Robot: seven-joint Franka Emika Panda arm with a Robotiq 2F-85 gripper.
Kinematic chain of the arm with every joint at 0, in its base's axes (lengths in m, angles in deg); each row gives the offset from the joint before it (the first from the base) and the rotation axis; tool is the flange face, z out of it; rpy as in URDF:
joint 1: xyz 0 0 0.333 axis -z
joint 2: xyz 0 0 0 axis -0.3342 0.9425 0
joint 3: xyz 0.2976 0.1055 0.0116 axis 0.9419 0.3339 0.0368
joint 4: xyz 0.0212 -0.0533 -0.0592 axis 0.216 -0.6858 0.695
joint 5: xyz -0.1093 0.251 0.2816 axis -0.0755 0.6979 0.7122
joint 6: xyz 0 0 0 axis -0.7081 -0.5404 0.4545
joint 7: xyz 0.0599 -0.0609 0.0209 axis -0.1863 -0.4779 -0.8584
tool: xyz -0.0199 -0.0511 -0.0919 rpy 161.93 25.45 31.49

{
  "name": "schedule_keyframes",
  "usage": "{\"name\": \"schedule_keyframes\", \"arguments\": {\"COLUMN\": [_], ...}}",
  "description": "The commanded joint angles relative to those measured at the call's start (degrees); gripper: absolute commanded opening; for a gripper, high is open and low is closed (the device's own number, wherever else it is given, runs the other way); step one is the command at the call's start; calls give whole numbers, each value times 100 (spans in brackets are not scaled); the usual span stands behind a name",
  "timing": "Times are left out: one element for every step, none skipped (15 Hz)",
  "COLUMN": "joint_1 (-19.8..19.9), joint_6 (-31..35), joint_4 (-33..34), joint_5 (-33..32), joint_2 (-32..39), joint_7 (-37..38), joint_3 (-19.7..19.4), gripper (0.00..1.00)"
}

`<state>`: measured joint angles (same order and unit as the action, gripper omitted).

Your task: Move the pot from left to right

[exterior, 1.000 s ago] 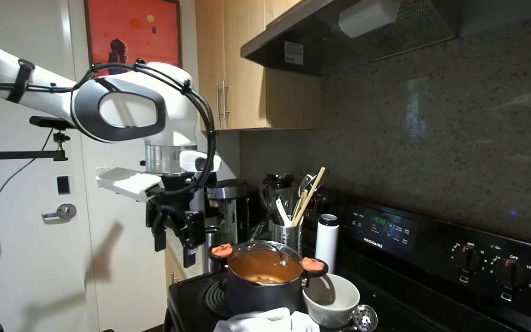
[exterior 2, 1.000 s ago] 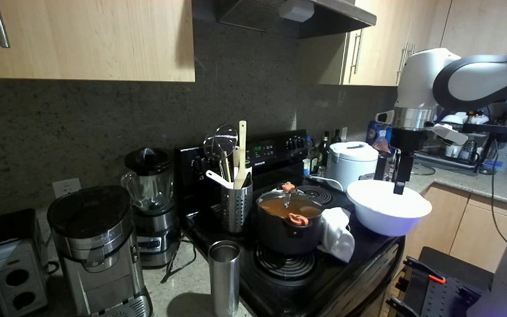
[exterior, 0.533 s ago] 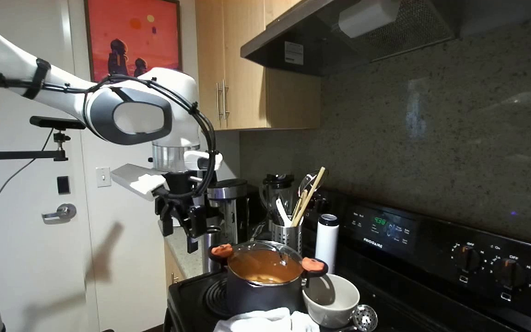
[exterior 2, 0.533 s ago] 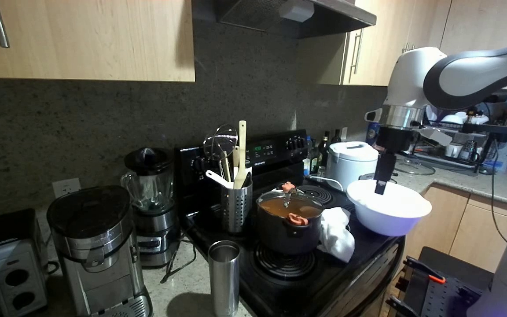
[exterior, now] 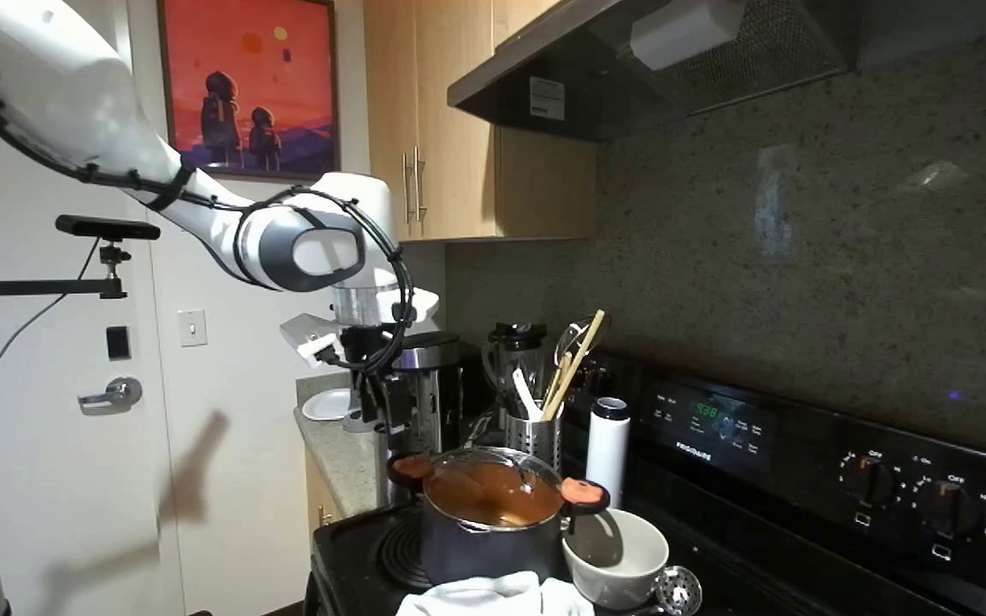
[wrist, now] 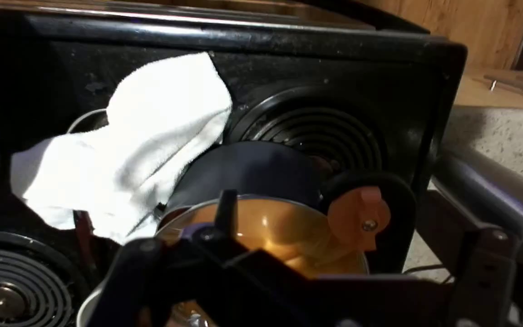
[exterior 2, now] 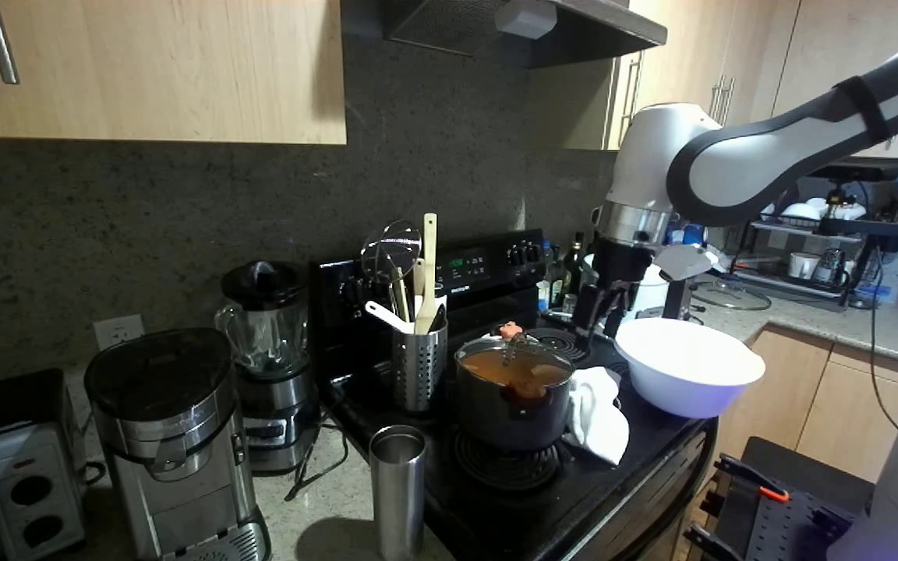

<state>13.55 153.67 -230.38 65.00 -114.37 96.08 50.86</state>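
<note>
The pot is dark grey with an orange-brown inside, a glass lid and two orange-red handles. It stands upright on the stove in both exterior views (exterior: 493, 552) (exterior 2: 515, 417) and fills the middle of the wrist view (wrist: 252, 172). My gripper hangs pointing down, above and beside the pot, in both exterior views (exterior: 385, 415) (exterior 2: 597, 323). In the wrist view my gripper (wrist: 334, 211) has its fingers wide apart, with one orange handle (wrist: 357, 215) seen between them. I see no contact with the handle. The gripper's shadow falls on that handle. The dark linkage hides part of the pot.
A white cloth (wrist: 152, 136) lies against the pot. A small white bowl (exterior: 617, 565) and a utensil holder (exterior 2: 418, 378) stand close by. A large white bowl (exterior 2: 687, 370) sits on the stove's other side. A steel tumbler (exterior 2: 397, 495) stands on the counter. A range hood (exterior: 656, 68) hangs above.
My arm has reached farther toward the pot: rightward in an exterior view, leftward in an exterior view. The gripper looks turned. The pot has not moved.
</note>
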Motion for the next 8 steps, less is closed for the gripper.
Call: {"name": "schedule_keyframes", "arguments": {"joint_1": [411,504,592,659,709,716,705,677], "joint_6": [48,54,29,-23,-83,-101,-109,-125], "joint_4": [817,963,1110,1249,1379,1477,1563,1647], "joint_5": [-415,-610,-829,-1018,-1216,-1360,-1514,-1653], "joint_2": [897,1046,1191,1353,1499,1648,1780,1910], "joint_7": [1134,1507,1915,2302,2720,3026,3358,3681], "joint_3": [372,454,526,567,607,600,584,556], "gripper": [100,100,100,100,100,100,100,100]}}
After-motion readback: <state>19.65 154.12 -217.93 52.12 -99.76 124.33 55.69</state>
